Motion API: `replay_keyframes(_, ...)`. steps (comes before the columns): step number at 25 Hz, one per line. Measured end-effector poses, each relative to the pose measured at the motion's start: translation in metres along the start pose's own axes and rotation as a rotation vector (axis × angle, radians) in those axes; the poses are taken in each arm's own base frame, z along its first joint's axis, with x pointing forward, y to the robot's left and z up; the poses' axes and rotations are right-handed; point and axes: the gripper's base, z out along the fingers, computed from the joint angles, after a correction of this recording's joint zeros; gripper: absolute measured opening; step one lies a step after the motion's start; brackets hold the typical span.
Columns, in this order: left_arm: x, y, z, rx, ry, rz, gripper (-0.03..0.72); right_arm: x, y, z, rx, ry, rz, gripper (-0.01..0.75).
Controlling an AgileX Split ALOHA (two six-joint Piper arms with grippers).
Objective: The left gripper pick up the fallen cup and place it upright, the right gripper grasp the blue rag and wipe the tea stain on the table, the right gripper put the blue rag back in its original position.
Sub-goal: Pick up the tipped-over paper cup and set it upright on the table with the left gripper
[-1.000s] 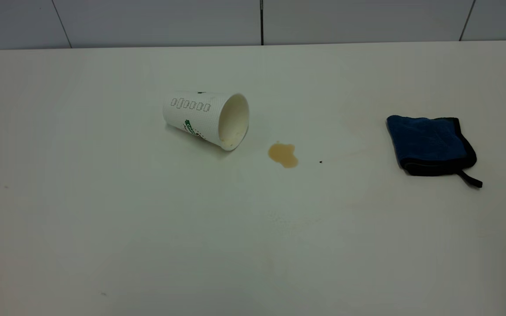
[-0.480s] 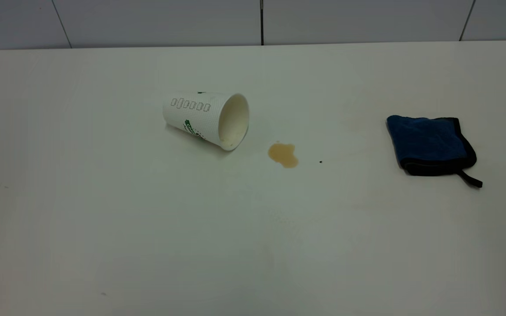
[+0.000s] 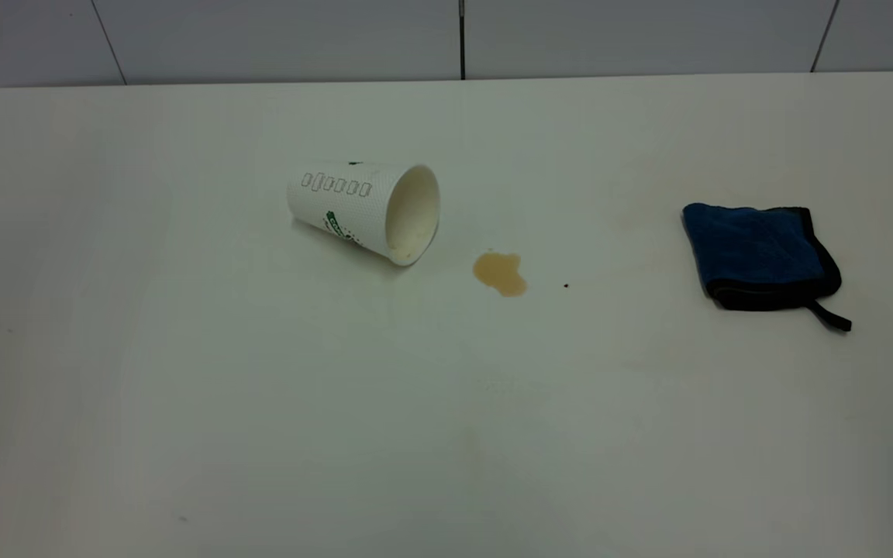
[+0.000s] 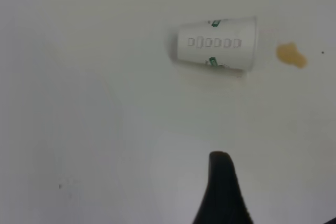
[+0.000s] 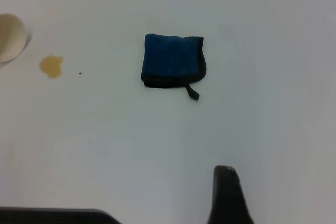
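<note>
One black finger of the left gripper (image 4: pixel 223 192) shows above the white table (image 3: pixel 260 434), as does one of the right gripper (image 5: pixel 228 195); I cannot tell either's spread. The white paper cup (image 3: pixel 365 209) lies fallen beside the light-brown tea stain (image 3: pixel 500 273); the folded blue rag (image 3: pixel 760 256) lies well apart.

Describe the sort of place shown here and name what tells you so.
Probably a robot test bench, not a kitchen: a bare white table against a plain panelled wall, with only a staged spill, namely a tipped cup, a tea stain and a blue rag.
</note>
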Motion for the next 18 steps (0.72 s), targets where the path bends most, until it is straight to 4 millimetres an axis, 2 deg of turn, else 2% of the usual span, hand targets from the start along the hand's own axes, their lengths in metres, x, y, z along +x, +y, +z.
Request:
replay_keyframes(4,-0.008,-0.023,0.040,0.091,0.052,0.095,0.585,0.000,0.000,0.000,0.000,0.000,0.000,0.545)
replay_keyframes(10,-0.013,-0.074,0.119,0.139,0.155,0.220,0.585,0.000,0.000,0.000,0.000,0.000,0.000,0.545)
replay_keyframes(14,-0.020,-0.094,0.174,0.108,0.242,0.284,0.585,0.000,0.000,0.000,0.000,0.000,0.000,0.545)
replay_keyframes(18,-0.033,-0.103,0.225,0.027,0.295,0.255,0.585,0.000,0.000,0.000,0.000,0.000,0.000,0.545)
